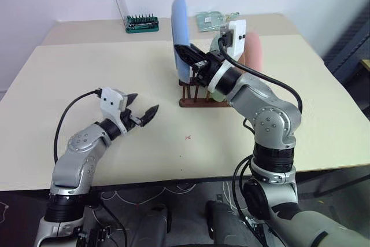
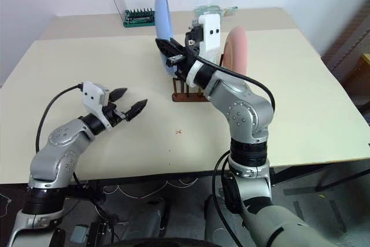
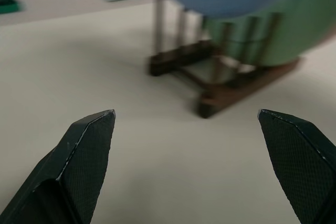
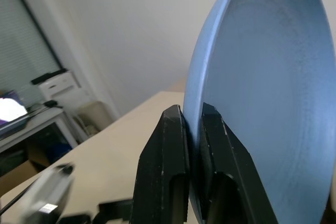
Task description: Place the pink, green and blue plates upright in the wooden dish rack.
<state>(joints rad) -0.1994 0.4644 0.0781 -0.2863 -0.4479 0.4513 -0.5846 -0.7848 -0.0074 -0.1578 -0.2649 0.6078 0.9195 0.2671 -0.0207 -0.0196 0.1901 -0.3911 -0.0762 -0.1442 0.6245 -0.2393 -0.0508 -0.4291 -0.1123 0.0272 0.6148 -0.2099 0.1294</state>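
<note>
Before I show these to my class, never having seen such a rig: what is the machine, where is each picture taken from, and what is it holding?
It is a two-armed humanoid robot at a beige table. The two wide pictures come from cameras in its head, looking down over its arms. The two close-ups come from cameras on its wrists, looking along each claw. The right claw is shut on the rim of a blue plate, held upright over a small wooden rack. Green and pink plates already stand in the rack. The left claw is open, holding nothing. At the back lie a green bit case and a clear packet.
</note>
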